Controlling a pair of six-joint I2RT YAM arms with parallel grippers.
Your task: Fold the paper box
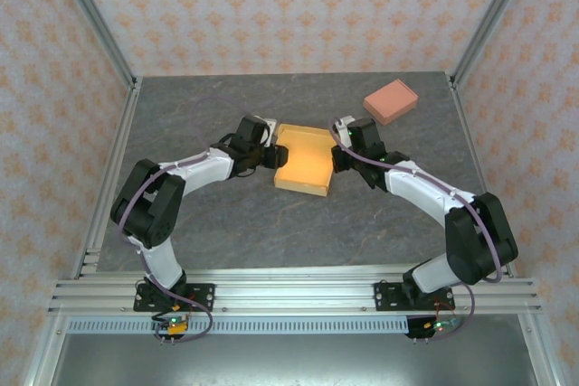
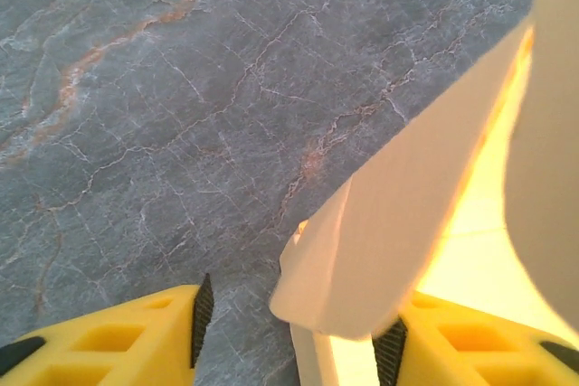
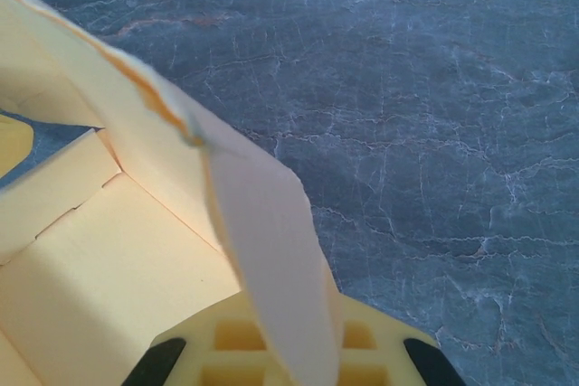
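The paper box (image 1: 303, 160) lies half-formed in the middle of the table, orange-yellow inside, with an arm at each side. My left gripper (image 1: 271, 154) is at its left wall. In the left wrist view the jaws (image 2: 296, 336) stand apart around a raised pale flap (image 2: 398, 223); the flap rests against the right pad (image 2: 391, 350), and the left pad (image 2: 201, 318) is clear of it. My right gripper (image 1: 337, 155) is at the box's right wall. Its fingers (image 3: 289, 350) are shut on a curled flap (image 3: 271, 250) that rises from between them.
A salmon-pink closed box (image 1: 391, 101) sits at the back right of the grey marbled table (image 1: 217, 214). Aluminium frame posts (image 1: 99, 33) stand at the table's back corners, with patterned walls behind.
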